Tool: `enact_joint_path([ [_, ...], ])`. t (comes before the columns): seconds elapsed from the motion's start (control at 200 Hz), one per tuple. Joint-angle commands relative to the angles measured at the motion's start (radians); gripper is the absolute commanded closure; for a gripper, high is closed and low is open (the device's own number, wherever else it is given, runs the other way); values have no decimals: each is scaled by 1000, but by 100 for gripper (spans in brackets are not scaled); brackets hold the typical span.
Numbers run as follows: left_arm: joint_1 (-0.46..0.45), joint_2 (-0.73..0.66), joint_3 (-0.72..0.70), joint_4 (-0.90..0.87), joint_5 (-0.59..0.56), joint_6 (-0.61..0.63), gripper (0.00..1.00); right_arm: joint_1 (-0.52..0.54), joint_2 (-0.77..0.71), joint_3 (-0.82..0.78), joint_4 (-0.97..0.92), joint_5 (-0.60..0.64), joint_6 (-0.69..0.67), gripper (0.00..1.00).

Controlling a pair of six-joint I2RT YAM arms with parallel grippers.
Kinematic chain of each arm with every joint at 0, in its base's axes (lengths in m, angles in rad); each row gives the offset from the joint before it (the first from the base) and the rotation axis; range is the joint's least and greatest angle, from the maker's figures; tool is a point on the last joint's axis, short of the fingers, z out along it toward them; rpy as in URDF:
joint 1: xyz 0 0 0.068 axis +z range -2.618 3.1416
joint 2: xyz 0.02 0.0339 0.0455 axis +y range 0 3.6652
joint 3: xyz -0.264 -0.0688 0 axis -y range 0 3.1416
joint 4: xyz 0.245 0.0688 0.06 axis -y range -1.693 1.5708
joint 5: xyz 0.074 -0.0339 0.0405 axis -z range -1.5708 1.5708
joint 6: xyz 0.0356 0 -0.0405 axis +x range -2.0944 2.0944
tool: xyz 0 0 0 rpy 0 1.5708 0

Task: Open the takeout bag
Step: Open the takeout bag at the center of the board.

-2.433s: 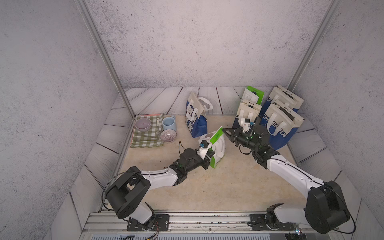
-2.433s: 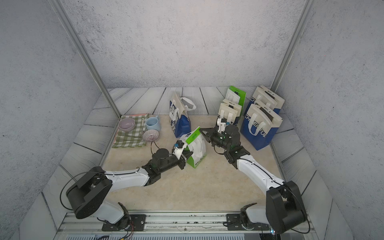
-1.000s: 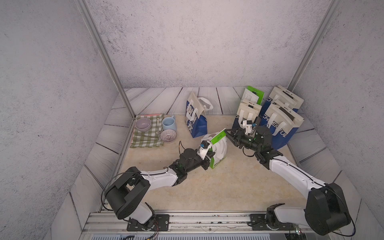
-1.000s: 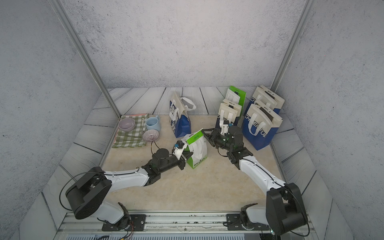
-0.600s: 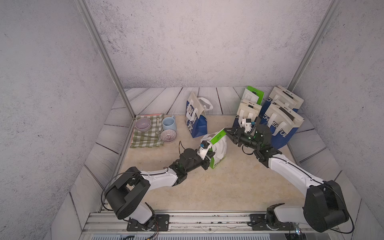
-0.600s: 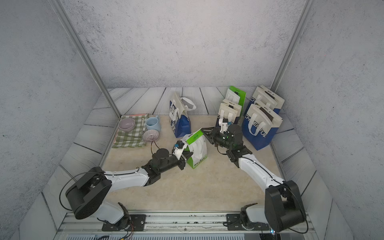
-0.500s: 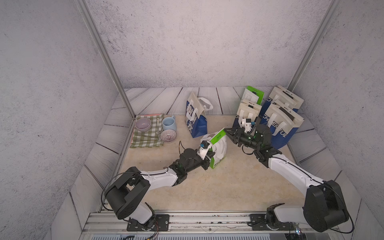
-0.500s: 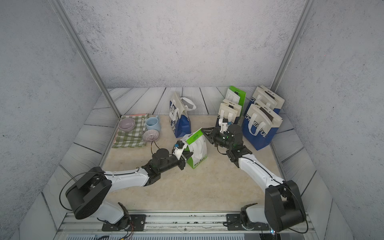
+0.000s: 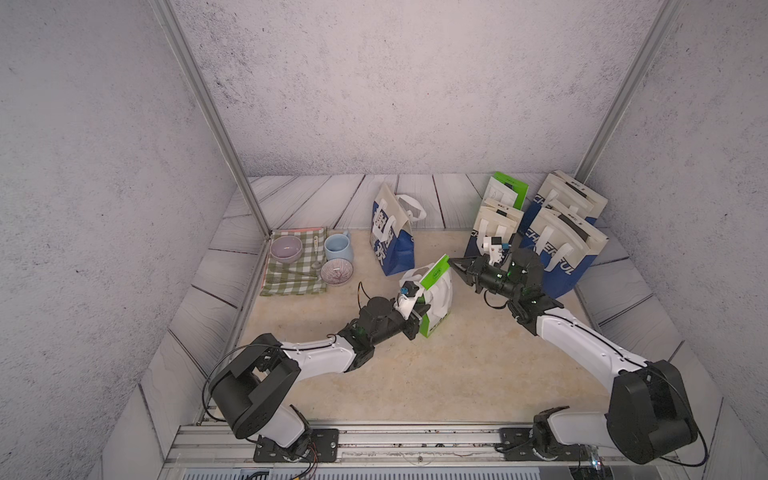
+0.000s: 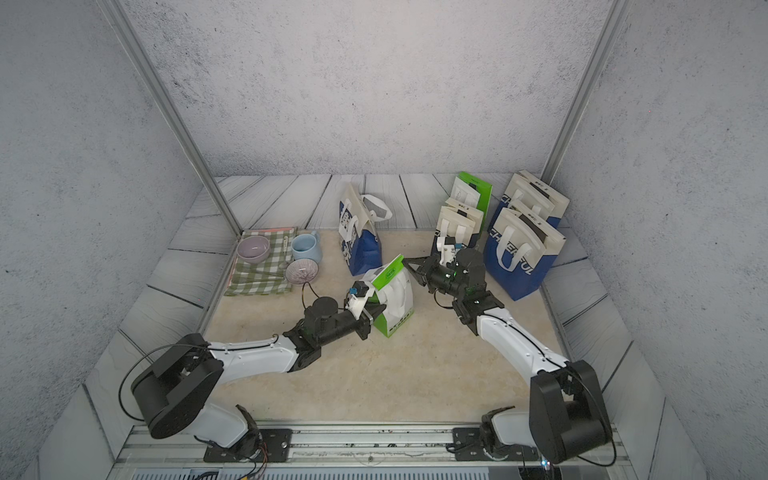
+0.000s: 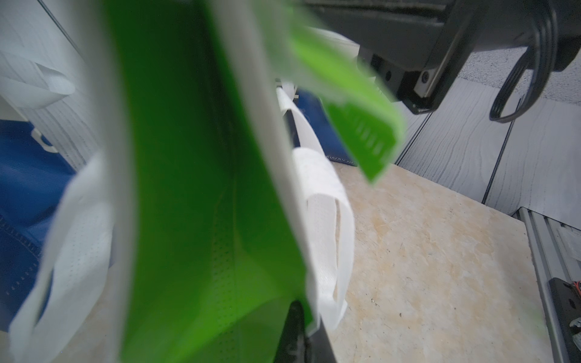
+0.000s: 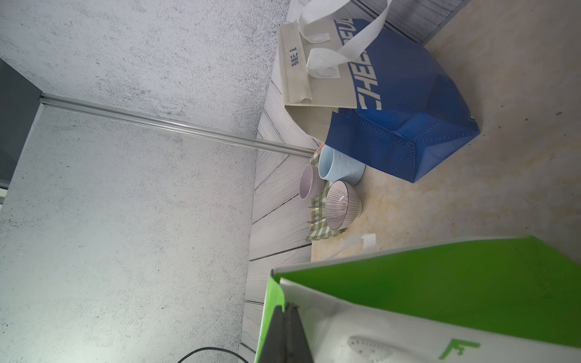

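Note:
The takeout bag point(image 9: 437, 297) point(image 10: 397, 297) is green and white and stands tilted mid-table. My left gripper point(image 9: 419, 311) point(image 10: 380, 311) is shut on its near side edge; in the left wrist view the fingertips point(image 11: 303, 314) pinch the white rim of the bag point(image 11: 204, 188). My right gripper point(image 9: 454, 262) point(image 10: 409, 262) is shut on the bag's upper far corner. In the right wrist view its two fingers point(image 12: 287, 311) press together over the rim where the green side meets the white face of the bag point(image 12: 440, 283). The bag's mouth gapes slightly between the two grips.
A blue and beige bag point(image 9: 392, 243) stands just behind the takeout bag. Several more bags point(image 9: 561, 237) crowd the back right, close behind my right arm. A checked cloth point(image 9: 291, 278) with two bowls and a blue mug point(image 9: 337, 247) lies at the left.
My right gripper has closed its jaws onto the bag's upper corner after edging in toward it. The left gripper has kept its grip and not moved.

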Motion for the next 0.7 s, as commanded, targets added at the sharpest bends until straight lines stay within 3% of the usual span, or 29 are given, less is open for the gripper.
enact_joint_path([
  [0.0, 6, 10, 10, -22, 21, 9, 100, 6, -22, 33, 26, 5, 26, 100],
  [0.39, 8, 8, 9, -32, 20, 10, 100, 7, -54, 92, 3, -6, 249, 100],
  [0.696, 8, 13, 7, -42, 24, 12, 100, 7, -50, 119, 18, -6, 344, 100],
])
